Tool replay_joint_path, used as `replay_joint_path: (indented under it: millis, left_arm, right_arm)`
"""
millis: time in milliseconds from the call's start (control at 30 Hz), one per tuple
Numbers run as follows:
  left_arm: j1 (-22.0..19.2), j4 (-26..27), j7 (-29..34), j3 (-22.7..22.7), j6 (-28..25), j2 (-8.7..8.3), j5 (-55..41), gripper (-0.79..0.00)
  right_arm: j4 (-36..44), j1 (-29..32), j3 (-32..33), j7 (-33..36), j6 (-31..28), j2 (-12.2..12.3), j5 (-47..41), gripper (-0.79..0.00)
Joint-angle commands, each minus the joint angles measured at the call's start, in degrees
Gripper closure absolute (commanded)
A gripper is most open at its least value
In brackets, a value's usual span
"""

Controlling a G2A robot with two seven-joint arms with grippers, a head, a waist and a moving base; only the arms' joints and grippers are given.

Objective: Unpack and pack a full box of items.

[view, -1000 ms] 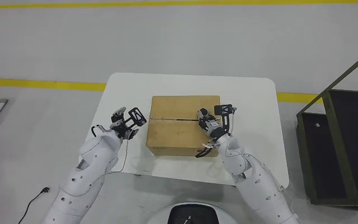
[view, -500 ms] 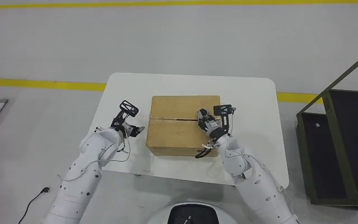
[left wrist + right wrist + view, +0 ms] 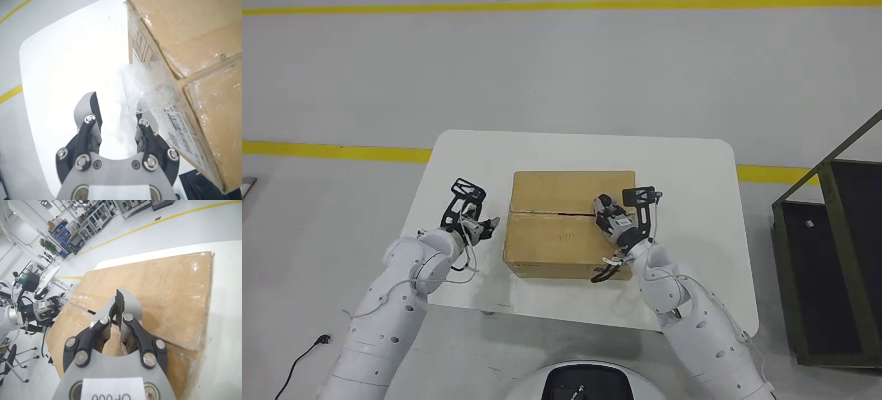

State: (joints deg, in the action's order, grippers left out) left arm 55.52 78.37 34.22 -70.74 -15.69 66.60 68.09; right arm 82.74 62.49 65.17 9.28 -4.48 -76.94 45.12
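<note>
A brown cardboard box [image 3: 567, 225] wrapped in clear tape sits closed in the middle of the white table [image 3: 692, 190], its two top flaps meeting at a seam [image 3: 562, 212]. My left gripper [image 3: 485, 226] [image 3: 117, 111] is open at the box's left side, level with the seam. A loose flap of clear tape [image 3: 147, 85] sticks out from the box [image 3: 198, 47] there, just ahead of one fingertip [image 3: 140, 118]. My right gripper [image 3: 608, 214] [image 3: 118, 306] is shut over the box top [image 3: 160, 291], close to the seam, with nothing visible between its fingers.
A white printed label [image 3: 179, 130] is stuck on the box's left side. A dark green metal cart [image 3: 832, 265] stands on the floor to the right of the table. Bare table surface lies left, right and behind the box.
My left gripper has moved right, in toward the box's left side, and turned to face it. The right arm and the box have not moved.
</note>
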Motion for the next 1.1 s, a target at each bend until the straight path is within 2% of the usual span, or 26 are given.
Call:
replay_joint_path:
  millis: [0,33,67,100,333,667,733,800,833,900,933,1067]
  left_arm:
    - [-0.11,-0.1,-0.08,0.27,0.05,0.01,0.73,-0.274]
    - [-0.09,-0.18,-0.3,0.34,0.16,0.03,0.78,-0.194]
    - [-0.09,-0.24,-0.41,0.4,0.22,0.05,0.8,-0.148]
    - [-0.1,-0.26,-0.56,0.44,0.29,0.07,0.86,0.0]
    - [-0.13,0.33,-2.91,0.39,1.21,0.09,2.4,0.0]
    - [0.58,5.28,-6.51,2.12,4.01,-0.61,21.2,0.0]
    - [0.71,6.38,-7.69,2.45,4.7,-0.68,24.47,-0.191]
    - [0.9,7.42,-9.04,2.61,5.23,-0.7,26.46,-0.289]
    - [0.96,7.82,-9.75,2.77,5.12,-0.72,27.53,-0.385]
    - [1.09,7.92,-10.58,2.85,5.15,-0.69,28.35,-0.717]
    - [1.08,8.03,-11.02,3.01,4.99,-0.64,28.47,-0.785]
    - [0.78,7.83,-11.84,3.32,5.05,-0.4,28.66,-0.785]
  right_arm:
    - [-0.1,-0.05,0.02,0.04,-0.1,-0.04,0.02,0.0]
    - [-0.17,-0.05,0.01,0.11,-0.16,-0.06,0.01,0.0]
    - [-0.23,-0.07,0.03,0.17,-0.18,-0.08,-0.05,0.0]
    - [-0.35,-0.1,0.0,0.33,-0.26,-0.1,0.0,0.0]
    - [-1.04,-0.35,-0.1,1.52,-0.63,-0.24,-0.32,0.0]
    - [-1.87,-0.86,-0.36,2.78,-0.89,-0.44,-0.13,0.0]
    - [-1.98,-0.9,-0.38,2.96,-0.88,-0.47,-0.09,0.0]
    - [-2.09,-0.91,-0.44,3.17,-0.89,-0.51,-0.04,0.0]
    - [-2.13,-0.93,-0.45,3.24,-0.93,-0.52,-0.06,0.0]
    - [-2.23,-0.97,-0.46,3.44,-0.92,-0.56,-0.05,0.0]
    - [-2.24,-0.99,-0.47,3.51,-0.94,-0.57,-0.02,0.0]
    - [-2.32,-1.05,-0.41,3.8,-1.08,-0.62,-0.08,0.0]
